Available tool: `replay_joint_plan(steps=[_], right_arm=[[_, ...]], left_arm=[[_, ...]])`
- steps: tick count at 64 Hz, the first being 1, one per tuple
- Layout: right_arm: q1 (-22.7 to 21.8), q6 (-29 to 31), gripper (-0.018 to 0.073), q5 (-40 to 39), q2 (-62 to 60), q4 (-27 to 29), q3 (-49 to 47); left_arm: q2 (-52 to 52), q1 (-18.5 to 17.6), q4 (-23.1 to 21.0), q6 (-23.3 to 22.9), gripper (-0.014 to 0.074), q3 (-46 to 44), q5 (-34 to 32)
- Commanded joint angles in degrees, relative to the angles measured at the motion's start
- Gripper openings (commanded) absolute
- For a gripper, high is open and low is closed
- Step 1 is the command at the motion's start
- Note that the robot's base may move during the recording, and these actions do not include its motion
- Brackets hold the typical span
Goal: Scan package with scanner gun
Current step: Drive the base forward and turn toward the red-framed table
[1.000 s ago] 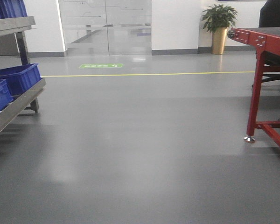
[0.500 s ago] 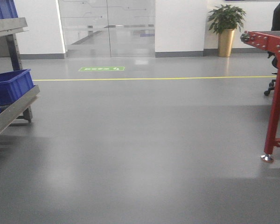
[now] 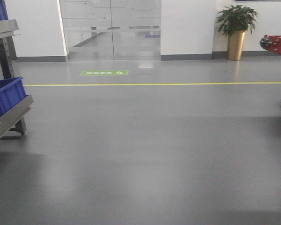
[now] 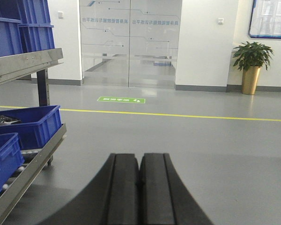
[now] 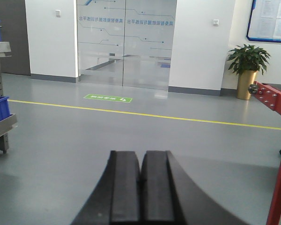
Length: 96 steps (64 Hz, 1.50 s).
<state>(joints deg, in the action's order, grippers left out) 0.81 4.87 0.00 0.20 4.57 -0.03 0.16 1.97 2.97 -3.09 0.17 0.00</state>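
Observation:
Neither the package nor the scanner gun shows in any view. My left gripper (image 4: 139,157) juts out over the grey floor in the left wrist view, its two black fingers pressed together with nothing between them. My right gripper (image 5: 139,153) looks the same in the right wrist view, shut and empty, pointing toward the glass doors (image 5: 125,44). Neither gripper appears in the front view.
A metal roller rack (image 3: 8,119) with blue bins (image 3: 4,96) stands at the left, also seen as the rack (image 4: 35,161) in the left wrist view. A red-framed table (image 5: 277,101) is at the right. A potted plant (image 3: 236,28) and a yellow floor line (image 3: 154,84) lie ahead.
The front view has moved forward: the red table has slid almost out of frame at the right, and the rack at the left has receded toward the edge.

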Motion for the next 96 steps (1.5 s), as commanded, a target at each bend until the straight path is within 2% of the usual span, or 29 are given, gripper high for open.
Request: replay_joint_plan(steps=[1, 96], right_arm=[[-0.38, 0.34, -0.0169, -0.91, -0.2, 0.35, 0.03], [-0.27, 0.34, -0.0169, -0.89, -0.2, 0.35, 0.03]], left_arm=[[-0.16, 0.11, -0.08, 0.28, -0.0111, -0.17, -0.98], [-0.16, 0.11, -0.08, 0.28, -0.0111, -0.17, -0.98]])
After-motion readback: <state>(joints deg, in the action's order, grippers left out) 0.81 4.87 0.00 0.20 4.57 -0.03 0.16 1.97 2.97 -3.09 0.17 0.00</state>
